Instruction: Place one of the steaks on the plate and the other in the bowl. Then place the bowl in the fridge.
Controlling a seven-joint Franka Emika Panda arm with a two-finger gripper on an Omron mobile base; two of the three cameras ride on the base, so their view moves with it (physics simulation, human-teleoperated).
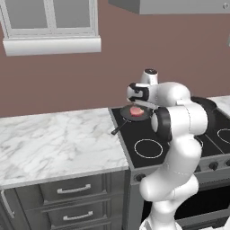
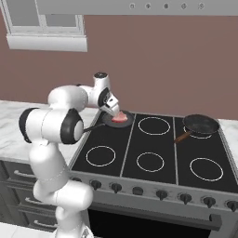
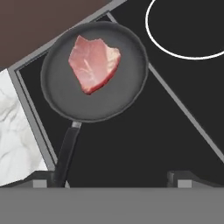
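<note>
**Pink steak in the back-left pan, gripper spread above it**

Pink-red and marbled with paler patches, a small flat slab of raw steak (image 3: 93, 62) lies inside a round black long-handled frying pan (image 3: 65, 94) on the back-left burner of the black glass stovetop (image 2: 139, 144), close to the stove's left edge where it meets the white marble counter (image 1: 54, 141). The hand view looks straight down on it: the steak sits toward the pan's far side, and the handle runs toward the camera. The two-finger gripper (image 3: 111, 177) hangs above the pan with its dark fingertips (image 3: 177, 178) spread wide and nothing between them; neither tip touches pan or meat.

The right base view adds what the hand view leaves out: a second black frying pan (image 2: 201, 124) rests on the back-right burner, wooden-looking handle pointing toward the stove's middle, well apart from the first. The left base view shows the white arm bent over the stove's back-left corner, partly covering the pan.
</note>
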